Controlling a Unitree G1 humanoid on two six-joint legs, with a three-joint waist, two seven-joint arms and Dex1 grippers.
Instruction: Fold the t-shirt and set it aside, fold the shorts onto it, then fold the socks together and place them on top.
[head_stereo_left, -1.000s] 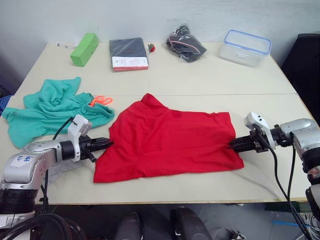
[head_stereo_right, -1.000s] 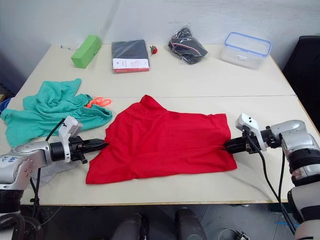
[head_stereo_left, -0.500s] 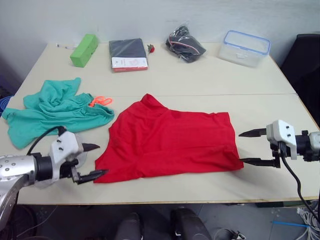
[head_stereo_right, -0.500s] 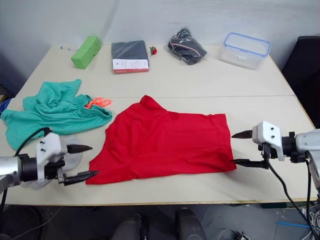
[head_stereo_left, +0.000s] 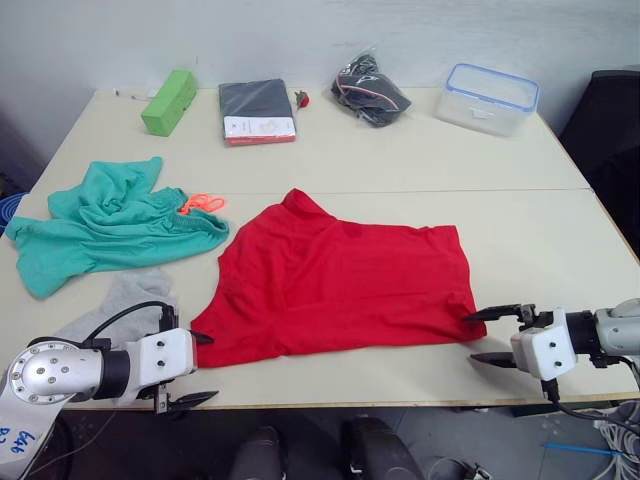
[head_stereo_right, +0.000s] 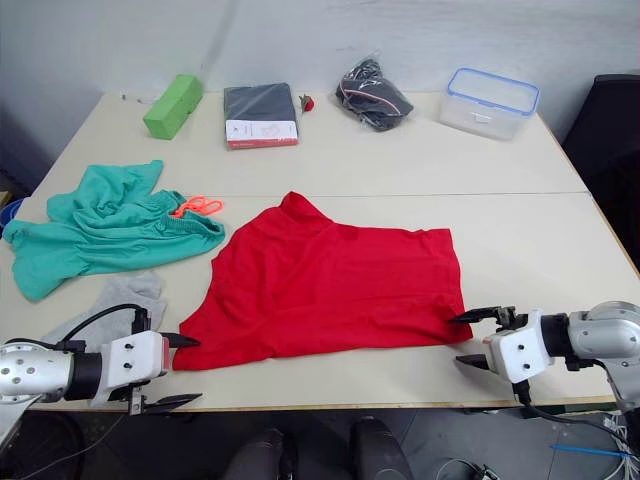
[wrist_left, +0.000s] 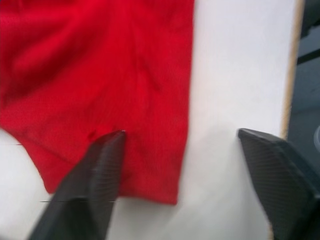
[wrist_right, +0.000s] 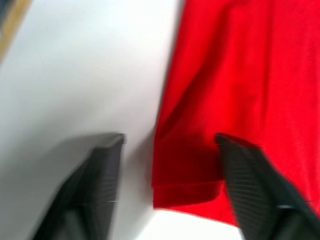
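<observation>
Grippers (head_stereo_left: 195, 368) (head_stereo_left: 492, 335) open flanking t-shirt (head_stereo_left: 340, 280); shorts (head_stereo_left: 115, 220) beside

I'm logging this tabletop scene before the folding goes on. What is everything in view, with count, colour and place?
t-shirt: one, bright red, spread at the table's near middle.
shorts: one, teal with orange drawstring, crumpled at the left.
socks: light grey, count unclear, near left edge beside the t-shirt.
block: one, green, far left.
flat package: one, dark grey with a white and red label, far middle.
bagged bundle: one, black with pink trim, far middle-right.
container: one, clear with blue rim, far right.
table: one, beige.
left gripper: one, black fingers open, at the t-shirt's near left corner.
right gripper: one, black fingers open, at its near right corner.
</observation>
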